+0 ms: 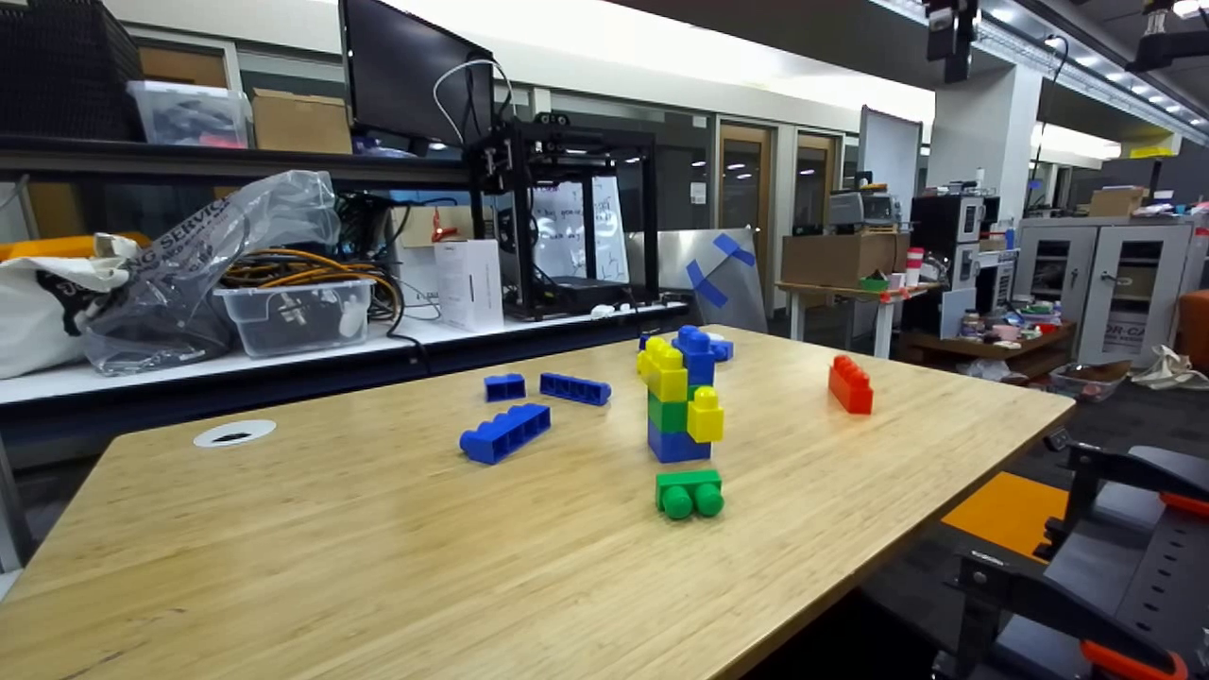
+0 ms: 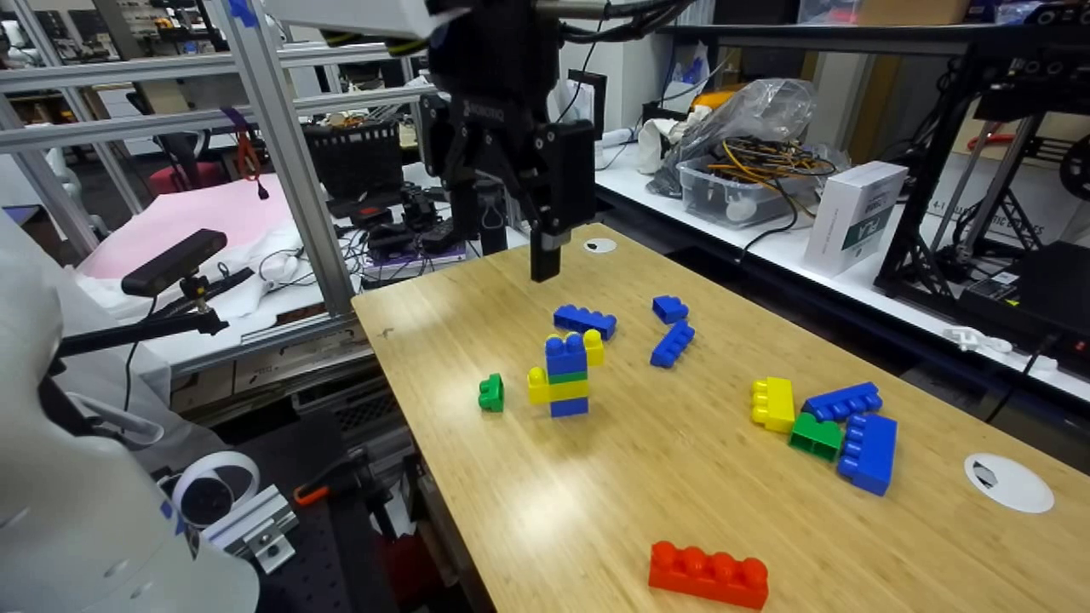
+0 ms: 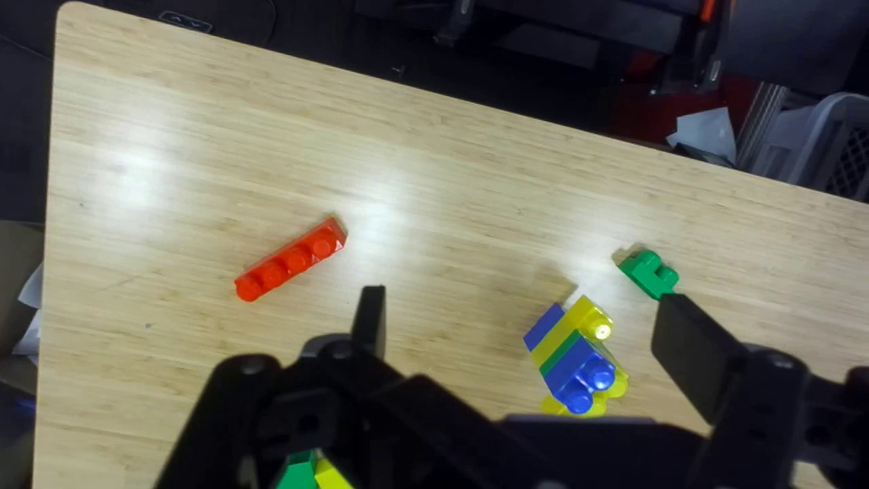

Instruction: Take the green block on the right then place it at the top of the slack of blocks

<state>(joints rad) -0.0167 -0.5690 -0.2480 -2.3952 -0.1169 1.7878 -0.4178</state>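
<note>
The slack of blocks (image 1: 668,416) (image 2: 568,366) (image 3: 569,367) stands upright on the table, built of blue, yellow and green bricks, with blue and yellow studs at its top. Close to it, a green block (image 1: 689,483) (image 2: 491,393) (image 3: 643,273) lies on its side, its two studs facing sideways. Another green block (image 2: 816,436) rests among yellow and blue bricks, partly seen past the gripper in the wrist view. Which one the task means I cannot tell. My gripper (image 2: 519,243) (image 3: 527,333) hangs well above the table, open, its fingers wide apart and holding nothing.
A red brick (image 1: 850,385) (image 2: 708,575) (image 3: 290,260) lies apart on the table. Several loose blue bricks (image 1: 505,433) (image 2: 584,320) lie beyond the tower. A yellow brick (image 2: 772,404) and long blue bricks (image 2: 867,453) surround the farther green block. A shelf (image 1: 434,348) runs along the table's side.
</note>
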